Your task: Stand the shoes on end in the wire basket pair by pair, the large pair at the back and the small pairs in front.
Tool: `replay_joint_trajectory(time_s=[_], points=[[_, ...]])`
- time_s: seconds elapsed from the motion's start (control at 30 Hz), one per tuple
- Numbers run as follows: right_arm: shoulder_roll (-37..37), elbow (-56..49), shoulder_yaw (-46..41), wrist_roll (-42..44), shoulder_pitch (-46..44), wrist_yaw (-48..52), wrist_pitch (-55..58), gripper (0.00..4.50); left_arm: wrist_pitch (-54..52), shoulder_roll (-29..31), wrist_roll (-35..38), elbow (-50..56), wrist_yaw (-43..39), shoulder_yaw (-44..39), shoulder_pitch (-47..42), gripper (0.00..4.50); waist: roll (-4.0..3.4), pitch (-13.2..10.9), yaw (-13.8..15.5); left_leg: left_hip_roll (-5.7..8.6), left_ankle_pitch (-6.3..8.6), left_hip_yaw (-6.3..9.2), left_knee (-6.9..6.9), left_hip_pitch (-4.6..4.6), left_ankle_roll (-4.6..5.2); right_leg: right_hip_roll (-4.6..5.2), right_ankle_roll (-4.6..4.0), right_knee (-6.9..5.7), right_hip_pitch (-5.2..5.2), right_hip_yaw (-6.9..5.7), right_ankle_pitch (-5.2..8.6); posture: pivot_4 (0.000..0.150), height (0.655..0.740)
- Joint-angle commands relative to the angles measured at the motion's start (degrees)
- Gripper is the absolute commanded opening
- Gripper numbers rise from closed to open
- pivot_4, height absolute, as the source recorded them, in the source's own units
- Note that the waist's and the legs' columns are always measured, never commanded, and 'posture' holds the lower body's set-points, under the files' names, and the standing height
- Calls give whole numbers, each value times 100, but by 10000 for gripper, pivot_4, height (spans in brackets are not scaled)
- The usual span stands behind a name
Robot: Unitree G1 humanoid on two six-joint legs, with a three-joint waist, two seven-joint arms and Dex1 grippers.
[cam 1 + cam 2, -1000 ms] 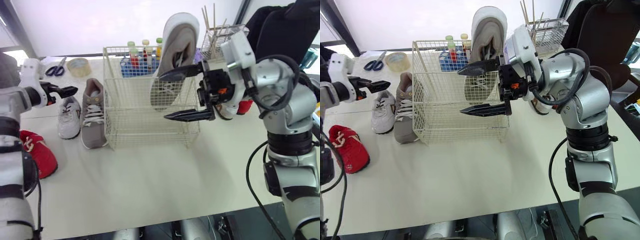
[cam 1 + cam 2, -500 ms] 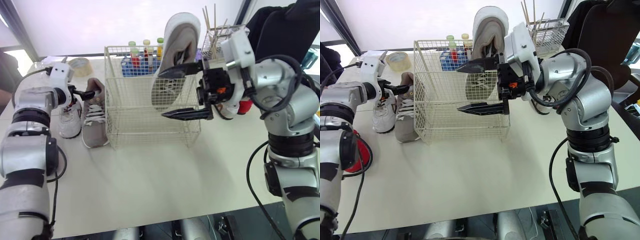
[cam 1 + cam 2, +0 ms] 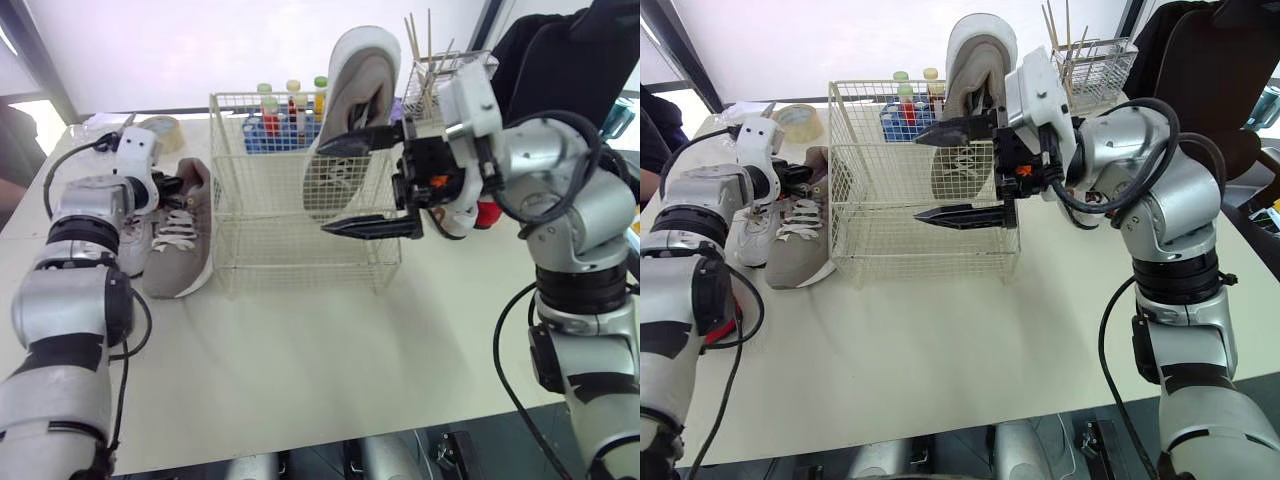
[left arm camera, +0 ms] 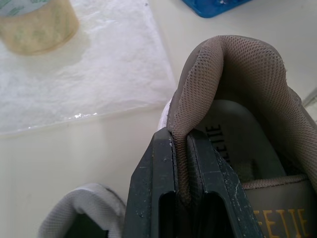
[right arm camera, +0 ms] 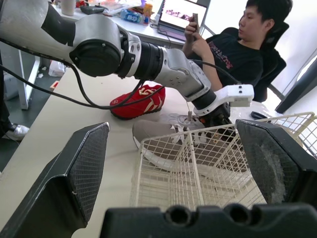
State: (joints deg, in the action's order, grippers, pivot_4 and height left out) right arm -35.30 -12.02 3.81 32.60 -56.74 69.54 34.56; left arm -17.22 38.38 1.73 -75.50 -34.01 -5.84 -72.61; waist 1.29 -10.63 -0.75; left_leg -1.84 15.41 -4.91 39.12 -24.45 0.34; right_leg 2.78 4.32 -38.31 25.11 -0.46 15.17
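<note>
You see matt woven mesh on the taupe cloth sneaker (image 4: pixel 247 89) — smooth coated metal on the cream wire basket (image 3: pixel 300 216).

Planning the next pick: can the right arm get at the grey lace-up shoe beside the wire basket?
Probably not: the white wire basket stands between the open right end effector and the grey lace-up shoe, whose heel the left end effector grips.

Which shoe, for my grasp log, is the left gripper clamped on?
The grey shoe lying beside the wire basket, pinched at its heel collar; the white shoe is untouched.
</note>
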Motion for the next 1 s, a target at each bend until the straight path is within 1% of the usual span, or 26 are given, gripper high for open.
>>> replay_joint_trajectory(time_s=[0.03,0.13,0.2,0.27,0.3,0.37,0.43,0.5,0.57,0.63,0.7,0.83,0.87,1.0], points=[[-109,-104,-113,34,-101,-34,-72,45000,31,291,368,135,221,-548,-288,251,1,-1,0,0,0,0,0,-1,0,0,0,0,1,0,0,1500,7400],[-130,-113,-145,64,-71,-43,-38,45000,208,551,749,449,500,-1071,-455,251,11,-6,-8,-1,0,1,0,-9,0,0,0,0,9,0,0,1500,7400],[-141,-97,-191,107,-50,-63,-4,45000,396,717,1008,910,624,-1395,-480,251,16,-9,-7,-1,0,1,0,-17,-1,2,0,1,16,0,-1,1500,7400],[-141,-50,-234,167,-50,-91,37,45000,467,780,1231,1595,656,-1624,-355,251,25,-13,-7,-1,-5,1,0,-28,-9,5,0,2,26,0,-1,1500,7400],[-148,-17,-244,175,-50,-97,44,45000,403,773,1350,2145,697,-1722,-209,251,26,-13,-2,-1,-10,3,0,-33,-19,11,0,2,29,0,-1,1500,7400],[-169,44,-252,167,-44,-90,30,45000,408,691,1553,3228,836,-1898,112,251,27,-12,-2,0,-15,1,0,-34,-27,16,1,6,28,0,-2,1500,7400],[-195,96,-259,166,-37,-88,22,45000,215,556,1843,4398,1101,-2127,375,251,26,-11,16,3,-14,-1,0,-35,-28,26,6,9,25,0,-5,1500,7400],[-213,139,-270,171,-36,-95,14,45000,204,410,1958,5373,1423,-2208,512,251,29,-10,25,10,-14,-2,2,-35,-27,37,8,11,23,-2,-5,1500,7400],[-221,190,-277,166,-43,-95,-9,45000,343,272,1925,6064,1695,-2162,551,251,35,-6,40,12,-14,1,8,-35,-26,40,12,10,18,-1,-8,1500,7400],[-219,242,-285,152,-47,-104,-44,45000,712,-46,1851,6667,1994,-1969,281,251,36,-6,62,14,-14,3,10,-35,-25,40,15,10,16,-2,-10,1500,7400],[-220,291,-276,130,-55,-106,-78,45000,1026,-346,1776,6940,2171,-1792,48,251,38,-5,106,15,-13,3,12,-35,-24,38,17,12,14,-3,-12,1500,7400],[-229,328,-259,102,-66,-158,-91,45000,1984,-852,1284,6974,2366,-1272,-252,251,37,-5,137,14,-12,-3,12,-34,-22,22,18,14,15,-1,-13,1500,7400],[-246,297,-282,114,-43,-191,-67,45000,2343,-1052,1131,6875,2385,-1089,-351,251,36,-4,138,13,-12,-3,12,-33,-22,19,18,14,14,0,-13,1500,7400],[-300,159,-339,159,48,-321,13,45000,3491,-1541,673,6308,2396,-661,-518,251,37,-4,151,12,-12,-3,13,-28,-19,13,17,12,9,1,-14,1500,7400]])
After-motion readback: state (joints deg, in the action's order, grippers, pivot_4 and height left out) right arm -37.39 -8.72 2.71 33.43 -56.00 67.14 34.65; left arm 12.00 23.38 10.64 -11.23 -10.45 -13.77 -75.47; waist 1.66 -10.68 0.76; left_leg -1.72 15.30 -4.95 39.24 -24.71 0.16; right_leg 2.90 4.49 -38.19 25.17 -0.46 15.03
